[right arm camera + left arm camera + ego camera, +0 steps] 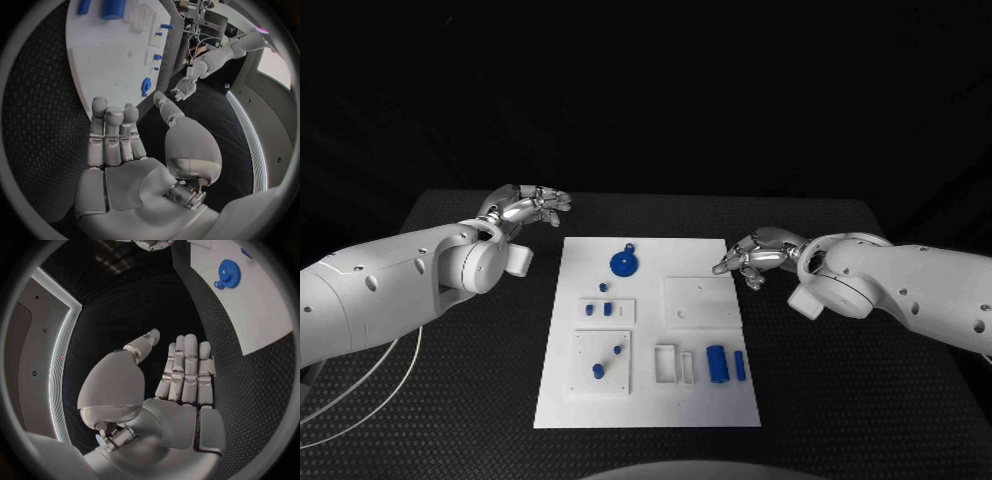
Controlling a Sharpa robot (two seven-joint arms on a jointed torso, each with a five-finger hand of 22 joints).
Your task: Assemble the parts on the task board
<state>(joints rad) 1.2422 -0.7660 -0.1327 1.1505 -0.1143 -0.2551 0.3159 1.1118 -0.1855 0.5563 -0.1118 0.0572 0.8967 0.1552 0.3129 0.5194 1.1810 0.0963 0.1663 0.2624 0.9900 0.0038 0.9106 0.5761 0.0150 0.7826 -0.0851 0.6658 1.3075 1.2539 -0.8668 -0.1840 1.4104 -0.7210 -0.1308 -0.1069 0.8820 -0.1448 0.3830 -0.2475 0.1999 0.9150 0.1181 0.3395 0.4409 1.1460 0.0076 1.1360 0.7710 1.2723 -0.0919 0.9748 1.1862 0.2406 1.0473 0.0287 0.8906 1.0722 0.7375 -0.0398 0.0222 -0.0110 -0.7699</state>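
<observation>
The white task board (711,250) lies in the middle of the black table. A blue gear (625,263) rests near its far end. Small blue pegs (602,309) stand below the gear, and two more (599,371) sit in a raised plate at the near left. Two blue cylinders (718,363) lie at the near right. My left hand (531,208) hovers over the table beyond the board's far left corner, fingers extended, holding nothing. My right hand (759,255) hangs at the board's right edge, also empty. The left wrist view shows the left hand (181,375), the gear (226,272) and the board (250,310). The right wrist view shows the right hand (122,137) and the gear (145,86).
A square raised plate (700,300) sits on the board's right half, with white slotted blocks (676,363) below it. A thin white cable (358,395) loops over the table's near left. Bare black table lies on both sides of the board.
</observation>
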